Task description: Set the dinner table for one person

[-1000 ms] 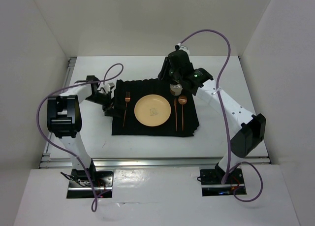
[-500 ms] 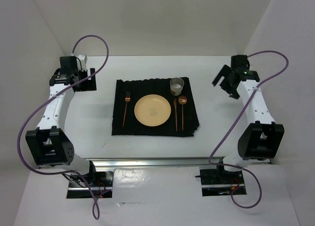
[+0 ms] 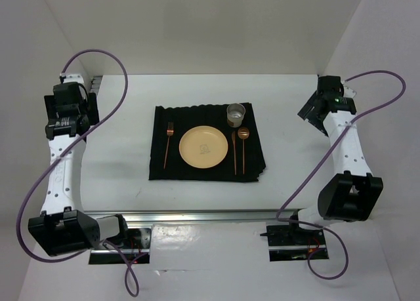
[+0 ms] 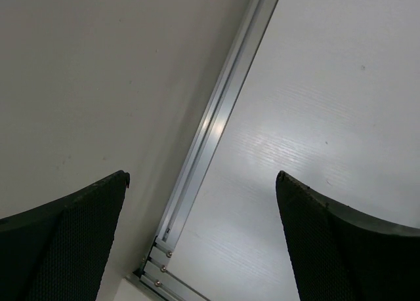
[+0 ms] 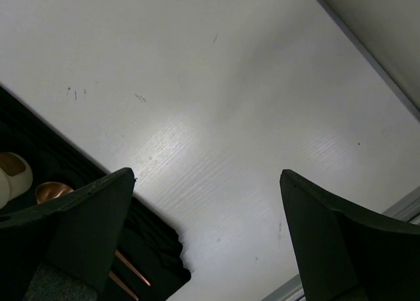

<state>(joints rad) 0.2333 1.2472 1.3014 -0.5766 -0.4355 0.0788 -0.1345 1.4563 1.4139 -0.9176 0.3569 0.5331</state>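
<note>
The dinner table (image 3: 118, 163) is a white top with silver rails. At its middle lies a black ribbed mat (image 3: 197, 173) holding a yellow plate (image 3: 204, 147), a copper fork (image 3: 168, 143) on the left, and a copper knife (image 3: 233, 151) and spoon (image 3: 243, 142) on the right. A small metal cup (image 3: 235, 114) stands at the mat's far right corner. My left gripper (image 3: 88, 107) (image 4: 202, 176) hangs open and empty over the table's left rail. Right of the mat, my right gripper (image 3: 308, 109) (image 5: 207, 174) is also open and empty above bare table.
White walls enclose the table on three sides. In the left wrist view the silver rail (image 4: 216, 124) runs beside the left wall. The right wrist view shows the mat's edge (image 5: 157, 248) and the spoon's bowl (image 5: 52, 191) at lower left.
Both arms have swung away from the mat to the table's outer sides, the right one leaving the cup standing. Both grippers have opened wide.
</note>
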